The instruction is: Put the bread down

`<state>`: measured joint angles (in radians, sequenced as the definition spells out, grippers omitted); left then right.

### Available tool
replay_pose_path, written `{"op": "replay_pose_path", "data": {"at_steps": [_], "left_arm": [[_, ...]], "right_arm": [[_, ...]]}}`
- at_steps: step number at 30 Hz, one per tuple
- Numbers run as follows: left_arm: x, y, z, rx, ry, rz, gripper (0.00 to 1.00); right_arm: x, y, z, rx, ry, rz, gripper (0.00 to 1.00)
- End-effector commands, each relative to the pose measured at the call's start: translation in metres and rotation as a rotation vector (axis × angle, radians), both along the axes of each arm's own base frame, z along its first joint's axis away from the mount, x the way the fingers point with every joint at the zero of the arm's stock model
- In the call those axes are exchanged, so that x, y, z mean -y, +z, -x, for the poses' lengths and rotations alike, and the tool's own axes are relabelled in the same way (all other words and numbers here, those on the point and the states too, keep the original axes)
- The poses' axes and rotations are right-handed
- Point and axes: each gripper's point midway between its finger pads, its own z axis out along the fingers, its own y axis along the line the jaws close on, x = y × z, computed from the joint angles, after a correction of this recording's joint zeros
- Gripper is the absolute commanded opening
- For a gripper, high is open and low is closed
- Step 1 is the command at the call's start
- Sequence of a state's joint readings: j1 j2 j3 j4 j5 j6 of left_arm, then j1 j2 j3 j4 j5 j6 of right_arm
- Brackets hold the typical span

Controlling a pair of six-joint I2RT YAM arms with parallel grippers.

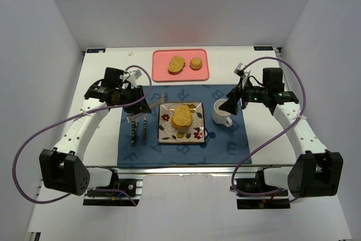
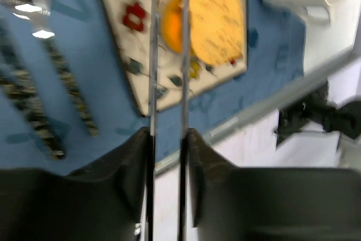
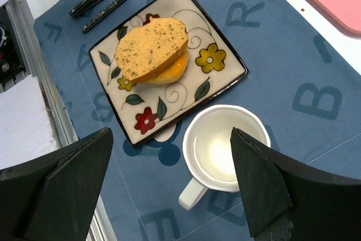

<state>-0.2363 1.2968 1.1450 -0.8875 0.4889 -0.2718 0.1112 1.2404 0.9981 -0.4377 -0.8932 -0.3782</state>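
The bread, a glossy golden-orange bun (image 3: 174, 71), lies on the square flowered plate (image 3: 220, 77) with a paler tan slice (image 3: 149, 46) lying on top of it, so only its edge shows. From above the stack sits mid-plate (image 1: 181, 115). The left wrist view shows the bun's orange edge (image 2: 172, 26) under the slice (image 2: 217, 15). My left gripper (image 1: 147, 111) hovers at the plate's left edge, its fingers (image 2: 153, 55) almost together, holding thin metal tongs. My right gripper (image 3: 170, 139) is wide open and empty over the white cup (image 3: 223, 148).
A blue lettered mat (image 1: 237, 139) lies under the plate and the cup (image 1: 221, 112). A fork and a knife (image 1: 136, 131) lie left of the plate. A pink tray (image 1: 163, 71) at the back holds an oval slice (image 1: 176, 64) and a small round piece (image 1: 196, 63).
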Motion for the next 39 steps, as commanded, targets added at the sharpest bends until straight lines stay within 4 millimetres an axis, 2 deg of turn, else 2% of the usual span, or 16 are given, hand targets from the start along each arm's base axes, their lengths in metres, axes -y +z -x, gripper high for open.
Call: {"op": "replay_pose_path", "data": {"at_steps": [1, 3, 4, 6, 8, 11, 14, 16, 19, 22, 27, 30, 33, 35, 37, 39], "left_arm": [[-0.037, 0.025, -0.034, 0.143, 0.146, -0.019, 0.36], [-0.058, 0.024, -0.045, 0.173, 0.207, -0.058, 0.29], [-0.081, 0.022, -0.057, 0.197, 0.285, -0.111, 0.24], [-0.106, 0.018, -0.072, 0.250, 0.346, -0.202, 0.20], [-0.162, 0.012, -0.086, 0.292, 0.500, -0.330, 0.19], [-0.206, -0.012, -0.099, 0.374, 0.516, -0.465, 0.17], [-0.229, -0.045, -0.101, 0.420, 0.425, -0.640, 0.14], [-0.235, -0.073, -0.098, 0.414, 0.369, -0.676, 0.12], [-0.241, -0.091, -0.101, 0.409, 0.336, -0.664, 0.11], [-0.244, -0.101, -0.106, 0.407, 0.318, -0.651, 0.16], [-0.253, -0.132, -0.100, 0.305, 0.313, -0.676, 0.36], [-0.253, -0.140, -0.096, 0.280, 0.337, -0.672, 0.43], [-0.248, -0.142, -0.093, 0.274, 0.353, -0.640, 0.58], [-0.245, -0.143, -0.092, 0.273, 0.357, -0.623, 0.63], [-0.245, -0.142, -0.089, 0.265, 0.379, -0.618, 0.82], [-0.247, -0.138, -0.087, 0.268, 0.400, -0.629, 0.96]], "right_arm": [[0.001, -0.001, -0.001, 0.028, 0.011, -0.005, 0.89], [0.001, -0.002, 0.000, 0.028, 0.013, -0.004, 0.89], [0.001, -0.003, 0.000, 0.026, 0.013, -0.005, 0.89], [0.001, -0.003, 0.001, 0.026, 0.013, -0.005, 0.89], [0.001, -0.004, 0.001, 0.031, 0.014, -0.005, 0.89], [0.000, -0.003, 0.001, 0.033, 0.022, -0.010, 0.89], [0.001, -0.001, 0.000, 0.056, 0.024, 0.002, 0.89], [0.002, -0.001, -0.001, 0.065, 0.022, 0.010, 0.89], [0.003, -0.002, -0.001, 0.071, 0.018, 0.021, 0.89], [0.005, -0.004, 0.001, 0.072, 0.015, 0.031, 0.89], [0.007, -0.009, 0.003, 0.060, 0.008, 0.039, 0.89], [0.008, -0.007, 0.000, 0.060, 0.002, 0.037, 0.89], [0.008, -0.005, -0.002, 0.062, 0.004, 0.039, 0.89], [0.008, -0.004, -0.003, 0.062, 0.006, 0.037, 0.89], [0.007, -0.001, -0.003, 0.070, 0.010, 0.033, 0.89], [0.007, -0.002, -0.003, 0.067, 0.011, 0.031, 0.89]]}}
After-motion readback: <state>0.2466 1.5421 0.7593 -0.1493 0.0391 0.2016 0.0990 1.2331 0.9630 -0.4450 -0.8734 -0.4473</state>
